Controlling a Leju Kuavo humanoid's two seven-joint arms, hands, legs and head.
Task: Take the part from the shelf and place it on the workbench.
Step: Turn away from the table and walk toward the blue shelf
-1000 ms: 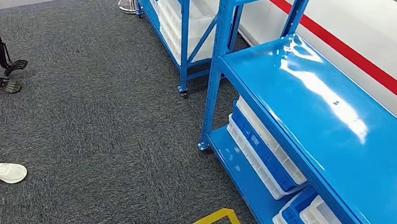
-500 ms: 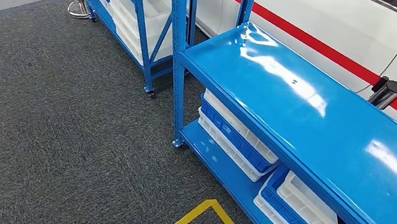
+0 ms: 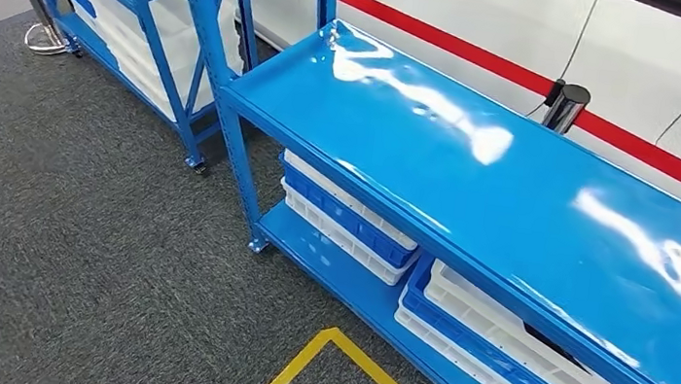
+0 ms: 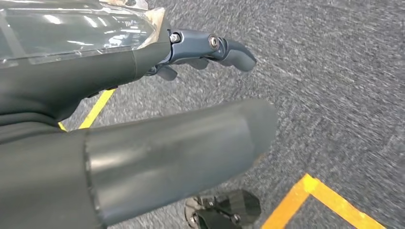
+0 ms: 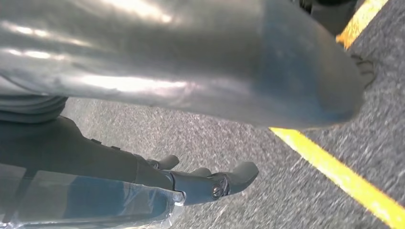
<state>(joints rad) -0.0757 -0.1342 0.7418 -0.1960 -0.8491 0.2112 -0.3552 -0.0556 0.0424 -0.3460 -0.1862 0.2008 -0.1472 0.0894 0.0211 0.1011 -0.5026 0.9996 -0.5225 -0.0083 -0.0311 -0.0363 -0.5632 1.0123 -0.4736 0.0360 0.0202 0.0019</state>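
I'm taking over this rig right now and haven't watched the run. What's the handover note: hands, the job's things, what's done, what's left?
Left hand: hangs over the grey carpet, fingers apart, holding nothing.
Right hand: likewise, empty, beside a yellow floor line.
Things: the glossy blue metal shelf unit has a bare top; blue and white plastic trays are stacked below. No part identifiable yet.
Done: nothing picked.
Left: find the part, grasp it, carry it to the workbench.

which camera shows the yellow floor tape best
The head view: the yellow floor tape shows its full corner beside the blue shelf. Both wrist views catch short stretches past each hand.
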